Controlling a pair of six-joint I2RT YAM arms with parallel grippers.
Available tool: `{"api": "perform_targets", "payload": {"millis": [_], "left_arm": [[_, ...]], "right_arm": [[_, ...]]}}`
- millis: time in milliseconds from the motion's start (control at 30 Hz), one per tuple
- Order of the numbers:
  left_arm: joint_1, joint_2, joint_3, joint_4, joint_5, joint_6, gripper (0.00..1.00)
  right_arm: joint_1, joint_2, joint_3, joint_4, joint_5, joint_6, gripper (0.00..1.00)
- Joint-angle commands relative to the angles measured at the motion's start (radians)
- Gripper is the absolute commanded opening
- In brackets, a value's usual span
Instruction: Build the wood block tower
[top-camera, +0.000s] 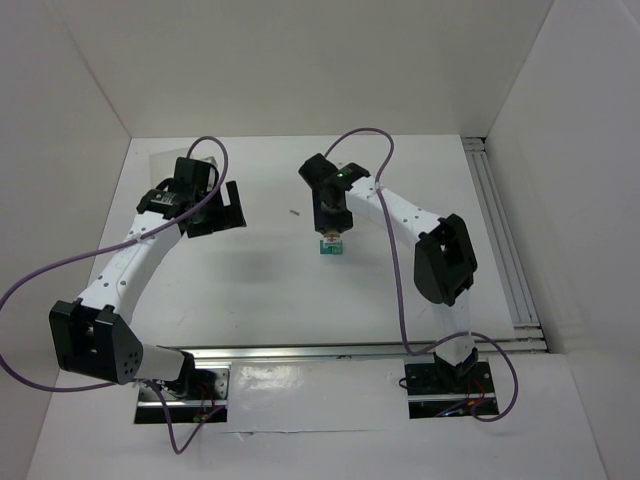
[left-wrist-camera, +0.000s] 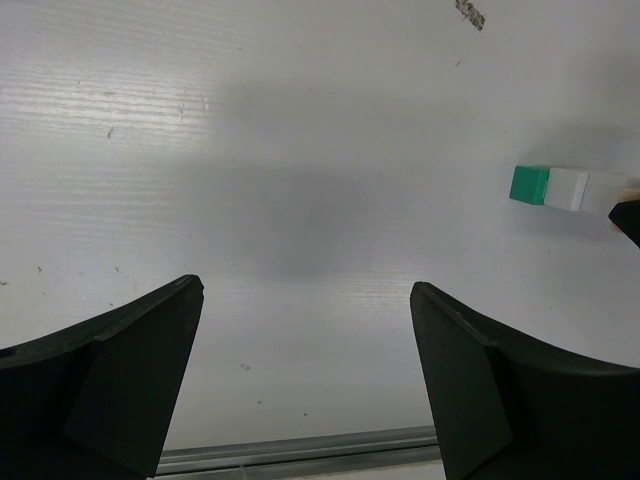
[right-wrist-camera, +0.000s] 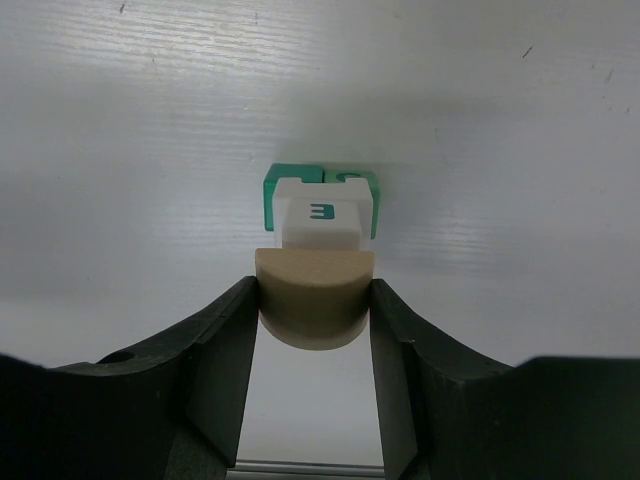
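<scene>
The fingers of the right gripper are squeezed in on the tan round block, one on each side, with no gap showing. They have a firm hold of it.

Just past the fingertips is the white cube, with a small green mark on the face that shows. Past that, under the white one, two green cubes peek out around its edges. Farthest away is the white table.

The tan round block sits right over the white cube and is lined up quite well. In the left wrist view its edge looks pressed against the white cube. I cannot tell if it really touches or hangs a tiny bit above.

I think this is the last step, putting one more block on top. At least three blocks are already stacked. If there is a gap, the fingers should go down slowly. Then they should open softly and evenly, so that neither one drags the round block sideways. After that they should lift straight up. One bump could knock the little tower over.

The left gripper has its fingers spread wide, with only bare table between them. From there the tower is off to one side, well apart from both fingers. Far beyond the fingertips, a little dark speck lies on the table.
</scene>
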Motion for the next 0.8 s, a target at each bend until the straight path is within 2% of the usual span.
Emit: {"api": "perform_targets", "payload": {"millis": [0, 167, 767], "left_arm": [[-0.004, -0.030, 0.001, 0.007, -0.010, 0.022, 0.98], [-0.004, -0.030, 0.001, 0.007, -0.010, 0.022, 0.98], [-0.004, -0.030, 0.001, 0.007, -0.010, 0.022, 0.98]], "right_arm": [[0.007, 0.018, 0.038, 0.015, 0.020, -0.007, 0.37], [0.007, 0.027, 0.048, 0.015, 0.020, -0.007, 0.40], [-0.002, 0.027, 0.048, 0.015, 0.038, -0.016, 0.40]]}}
